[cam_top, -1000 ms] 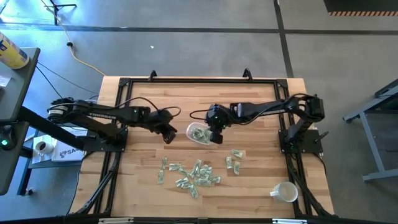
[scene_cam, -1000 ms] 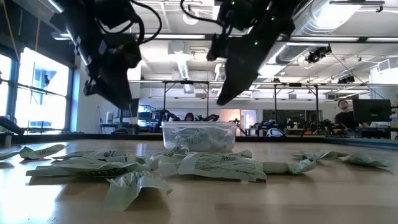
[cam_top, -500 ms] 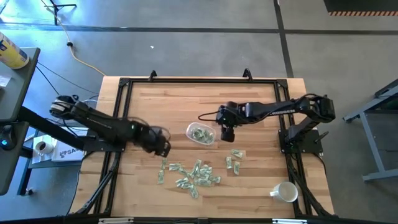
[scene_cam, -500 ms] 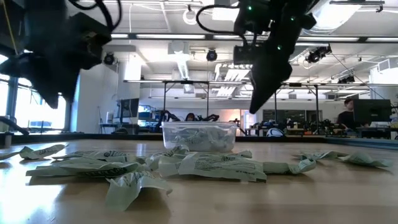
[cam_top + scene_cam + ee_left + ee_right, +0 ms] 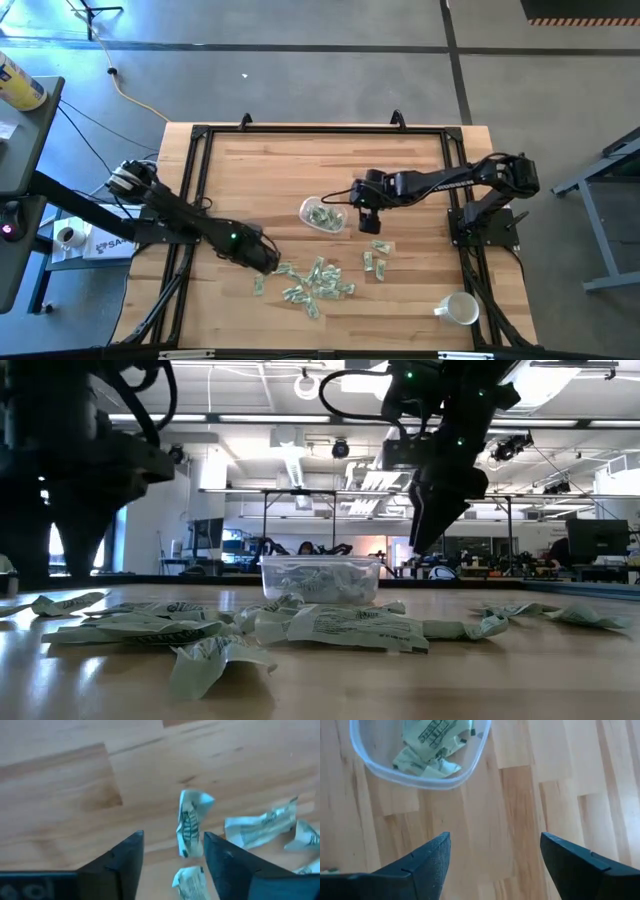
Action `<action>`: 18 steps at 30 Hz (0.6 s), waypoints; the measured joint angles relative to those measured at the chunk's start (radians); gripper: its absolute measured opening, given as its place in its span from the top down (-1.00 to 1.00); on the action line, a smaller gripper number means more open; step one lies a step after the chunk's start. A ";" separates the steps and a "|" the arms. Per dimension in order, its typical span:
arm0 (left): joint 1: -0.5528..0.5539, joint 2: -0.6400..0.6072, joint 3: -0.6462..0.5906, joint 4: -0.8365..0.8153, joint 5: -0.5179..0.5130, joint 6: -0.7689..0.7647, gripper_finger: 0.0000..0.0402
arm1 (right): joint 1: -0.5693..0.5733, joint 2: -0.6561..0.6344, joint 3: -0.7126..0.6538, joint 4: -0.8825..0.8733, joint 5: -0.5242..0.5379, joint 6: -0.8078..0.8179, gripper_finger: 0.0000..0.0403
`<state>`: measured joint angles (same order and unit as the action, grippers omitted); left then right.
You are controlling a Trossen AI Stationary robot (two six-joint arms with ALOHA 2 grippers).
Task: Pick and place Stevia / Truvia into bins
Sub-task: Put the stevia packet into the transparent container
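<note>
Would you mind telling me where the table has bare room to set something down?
The far strip of the table, between the back rail and the clear bowl, is bare, as is the near-left corner. The sachets crowd the near middle, where the left gripper works; the right gripper hangs beside the bowl; a white mug fills the near-right corner.

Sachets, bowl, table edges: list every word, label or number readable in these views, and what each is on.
"SA…": cut-off letters on a white box beside the table's left edge.
Sachets: dark print, too blurred to read.
Sachets in the clear bowl: print unreadable.
Yellow container: label too small to read.
</note>
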<state>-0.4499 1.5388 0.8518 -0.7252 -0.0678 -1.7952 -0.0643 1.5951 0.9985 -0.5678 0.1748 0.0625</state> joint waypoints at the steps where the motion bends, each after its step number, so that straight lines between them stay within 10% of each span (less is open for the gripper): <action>1: 0.001 0.007 0.001 0.009 -0.005 0.001 -0.26 | 0.003 0.000 0.000 -0.005 0.000 0.000 -0.47; 8: 0.036 0.048 0.000 0.024 -0.040 0.066 -0.38 | 0.014 0.000 0.000 -0.087 0.007 0.000 -0.47; 18: 0.107 0.084 -0.011 0.013 -0.002 0.238 0.39 | 0.011 -0.048 0.000 -0.068 0.044 0.000 -0.47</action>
<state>-0.3426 1.6230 0.8406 -0.7123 -0.0698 -1.5567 -0.0528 1.5471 0.9989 -0.6356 0.2188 0.0628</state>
